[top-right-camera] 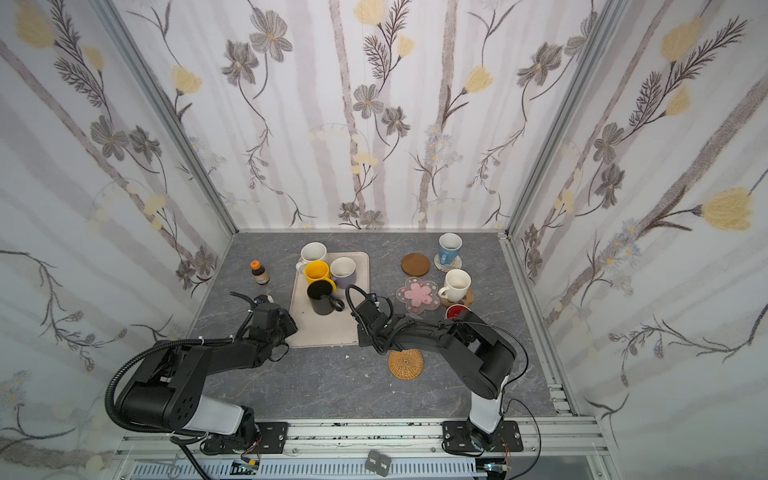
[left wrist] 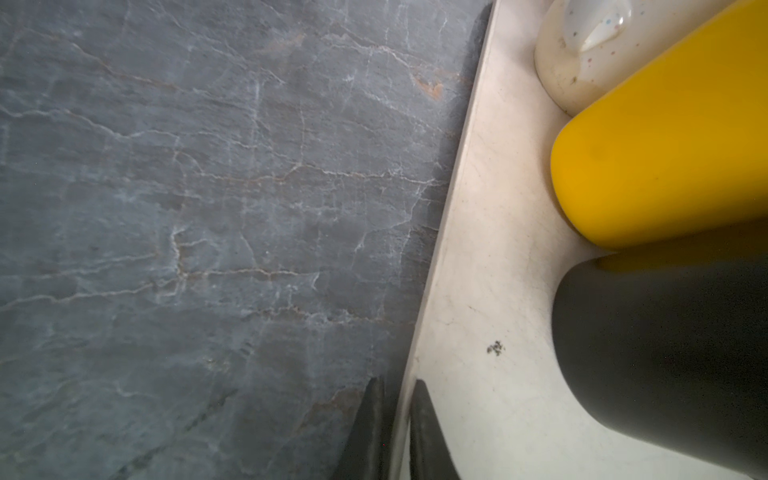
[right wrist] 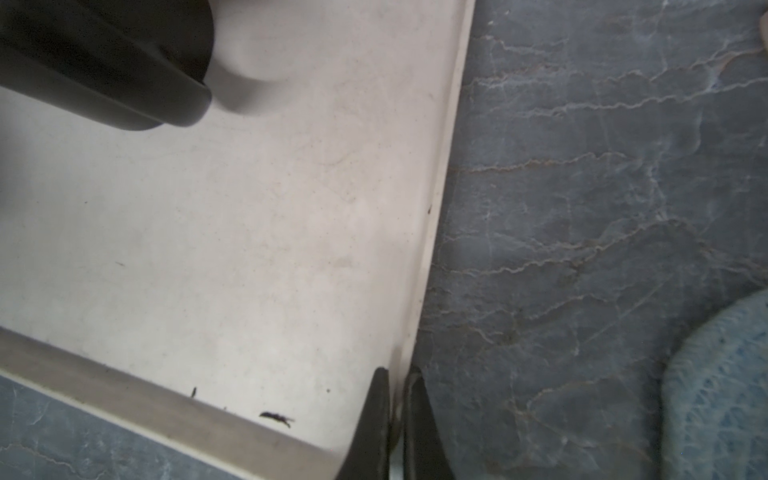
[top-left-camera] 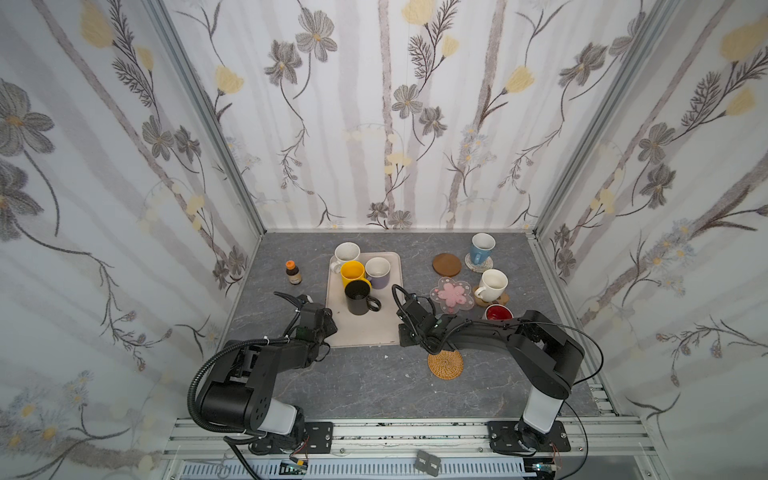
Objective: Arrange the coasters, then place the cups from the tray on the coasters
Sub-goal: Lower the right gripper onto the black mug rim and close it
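The beige tray (top-left-camera: 365, 328) lies mid-table and carries a white cup (top-left-camera: 347, 251), a yellow cup (top-left-camera: 353, 272), a lavender cup (top-left-camera: 377, 270) and a black cup (top-left-camera: 358, 297). My left gripper (left wrist: 398, 388) is shut on the tray's left rim and my right gripper (right wrist: 397, 376) on its right rim near the front corner. To the right, a light blue cup (top-left-camera: 482, 247) and a white cup (top-left-camera: 494, 284) each stand on a coaster. A red-inside cup (top-left-camera: 498, 312) is half hidden by my right arm. Bare coasters: brown disc (top-left-camera: 446, 264), pink blossom (top-left-camera: 451, 294), rattan (top-left-camera: 446, 364), grey-blue crochet (right wrist: 723, 386).
A small brown bottle with an orange cap (top-left-camera: 294, 272) stands on the grey stone table left of the tray. Flowered walls close the back and both sides. Both arm bases sit on the rail at the front edge.
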